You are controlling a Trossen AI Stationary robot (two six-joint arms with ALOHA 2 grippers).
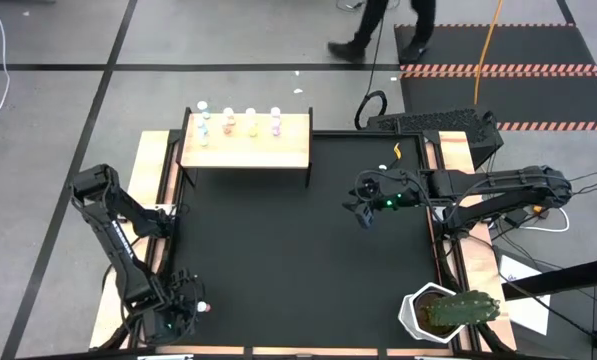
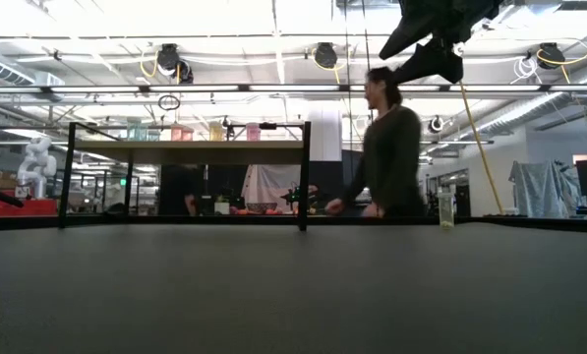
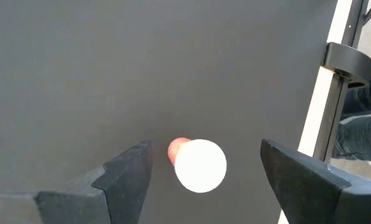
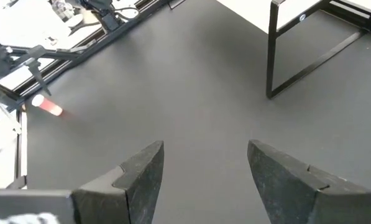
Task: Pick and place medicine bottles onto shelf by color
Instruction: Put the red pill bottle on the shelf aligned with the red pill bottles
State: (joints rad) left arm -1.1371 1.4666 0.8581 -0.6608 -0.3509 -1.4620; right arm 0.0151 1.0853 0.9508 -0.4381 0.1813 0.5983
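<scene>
a small red-bodied medicine bottle with a white cap [image 3: 197, 164] is seen standing on the black table mat [image 1: 308, 260] at its near left corner, directly between the spread fingers of the left gripper [image 3: 204, 171], which is poised above it and grasps nothing. the same bottle is visible far off in the right wrist view [image 4: 46, 105]. the right gripper [image 4: 204, 168] is held high above the right side of the mat, its jaws parted and empty. the pale-wood, flat-topped shelf on dark legs [image 1: 268, 152] is placed at the far left of the mat. several white-capped bottles [image 1: 240, 122] are stood near its back edge, two bluish and the rest pinkish or tan. a white pot with a green cactus [image 1: 443, 312] is set at the near right corner. a person in dark clothing [image 2: 386, 147] is seen beyond the table.
</scene>
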